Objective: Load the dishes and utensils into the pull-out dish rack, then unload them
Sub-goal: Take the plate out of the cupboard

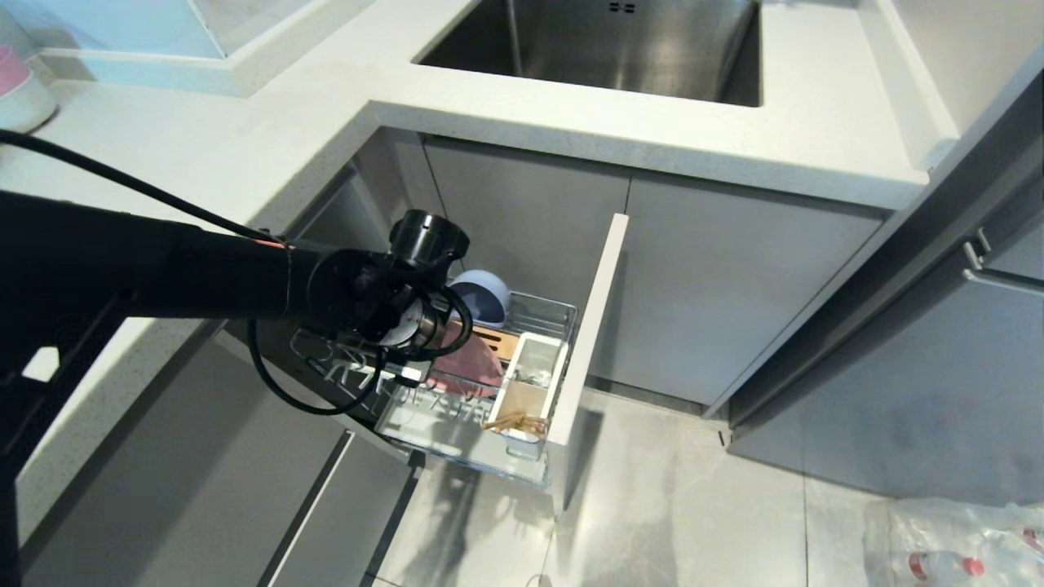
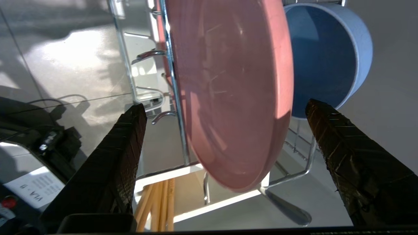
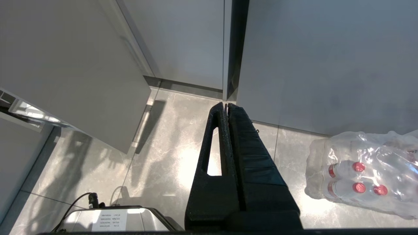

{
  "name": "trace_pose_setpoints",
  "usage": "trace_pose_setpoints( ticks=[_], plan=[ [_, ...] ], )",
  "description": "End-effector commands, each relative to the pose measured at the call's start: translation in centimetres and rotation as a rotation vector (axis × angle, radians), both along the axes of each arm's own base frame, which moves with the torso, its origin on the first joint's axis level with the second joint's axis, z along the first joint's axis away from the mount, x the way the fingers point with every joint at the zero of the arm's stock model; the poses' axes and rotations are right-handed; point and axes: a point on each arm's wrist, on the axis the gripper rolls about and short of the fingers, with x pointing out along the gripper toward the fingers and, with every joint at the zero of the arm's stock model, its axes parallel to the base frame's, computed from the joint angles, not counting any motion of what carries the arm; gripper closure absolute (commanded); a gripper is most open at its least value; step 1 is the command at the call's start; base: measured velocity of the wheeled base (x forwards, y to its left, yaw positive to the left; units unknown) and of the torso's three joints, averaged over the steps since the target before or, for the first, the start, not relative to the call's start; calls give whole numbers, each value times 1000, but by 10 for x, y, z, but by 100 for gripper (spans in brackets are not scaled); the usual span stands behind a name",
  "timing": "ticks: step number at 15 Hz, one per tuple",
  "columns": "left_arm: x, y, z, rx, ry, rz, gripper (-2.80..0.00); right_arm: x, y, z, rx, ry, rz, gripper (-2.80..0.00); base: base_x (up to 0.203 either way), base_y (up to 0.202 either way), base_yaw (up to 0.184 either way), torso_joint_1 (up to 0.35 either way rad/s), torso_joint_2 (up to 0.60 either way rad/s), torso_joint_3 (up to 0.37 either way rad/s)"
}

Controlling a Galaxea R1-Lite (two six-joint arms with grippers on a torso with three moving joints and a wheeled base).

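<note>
The pull-out dish rack [image 1: 563, 314] stands drawn out below the counter, behind its narrow grey front panel [image 1: 589, 342]. The pink plate [image 2: 228, 81] stands on edge in the wire slots, with the pale blue bowl [image 2: 326, 55] on its side behind it. Wooden chopsticks [image 2: 160, 202] and the grey spoon [image 2: 290, 210] sit in the white caddy [image 1: 534, 383]. My left gripper [image 2: 225, 104] hangs over the rack, open. One finger is on each side of the plate's rim, and neither touches it. My right gripper [image 3: 226, 104] is parked and shut, pointing roughly level.
A steel sink [image 1: 603, 41] is set in the white countertop above. Stacked pink-over-white bowls [image 1: 16, 81] sit on the counter at the far left. A wrapped pack of water bottles [image 1: 954, 538] lies on the floor at the right. A lower grey drawer front [image 1: 326, 505] juts out left of the rack.
</note>
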Motion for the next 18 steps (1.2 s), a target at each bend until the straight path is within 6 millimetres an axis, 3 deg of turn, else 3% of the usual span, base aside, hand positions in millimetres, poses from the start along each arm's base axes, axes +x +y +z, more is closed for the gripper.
trace_pose_setpoints(
  ticks=[1, 7, 13, 18],
  plan=[
    [2, 0, -2, -4, 0, 10, 0, 0, 0, 0, 0, 1, 0, 0, 0, 0, 0, 0, 0, 0],
    [3, -1, -4, 11, 2, -4, 0, 0, 0, 0, 0, 1, 0, 0, 0, 0, 0, 0, 0, 0],
    [-2, -6, 9, -3, -30, -18, 0, 0, 0, 0, 0, 1, 0, 0, 0, 0, 0, 0, 0, 0],
    [-27, -2, 52, -46, -129, -35, 0, 0, 0, 0, 0, 1, 0, 0, 0, 0, 0, 0, 0, 0]
  ],
)
